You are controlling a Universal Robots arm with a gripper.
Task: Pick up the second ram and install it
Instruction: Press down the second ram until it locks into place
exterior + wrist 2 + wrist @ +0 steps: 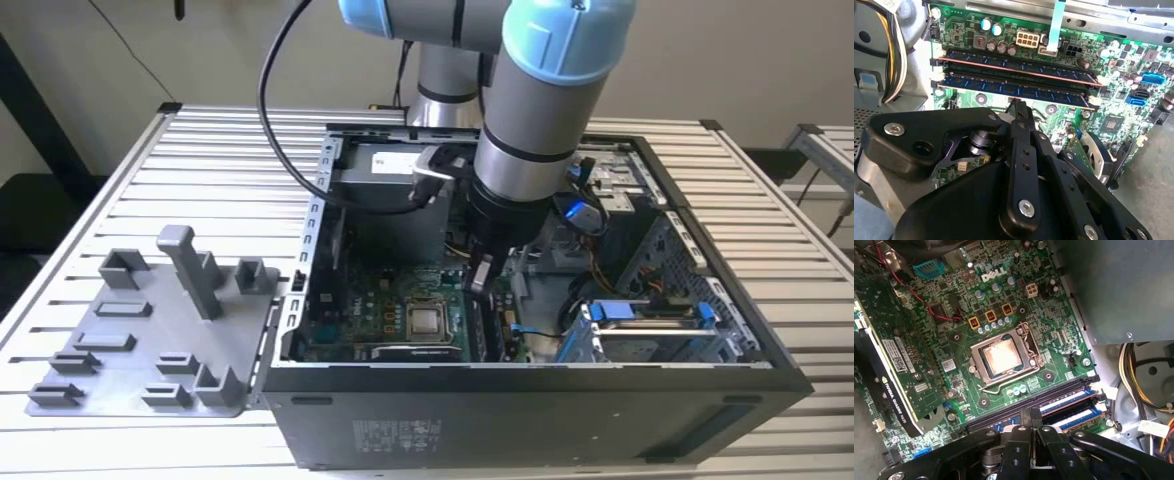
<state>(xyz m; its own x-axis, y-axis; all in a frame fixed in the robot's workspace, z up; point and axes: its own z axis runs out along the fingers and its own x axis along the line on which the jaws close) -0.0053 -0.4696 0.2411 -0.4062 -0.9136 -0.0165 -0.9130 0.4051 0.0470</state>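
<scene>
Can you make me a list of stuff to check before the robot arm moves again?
1. Second ram stands in its slot, beside the other stick: ok.
2. Second ram pushed all the way down, with its white end clip closed: cannot tell.
3. Gripper shut, with nothing between its fingers: ok.
4. Gripper tip touching the second ram or just above it: cannot tell.
5. Processor apart from the gripper: ok.
6. Yellow cables off to the side, away from the memory slots: ok.
</scene>
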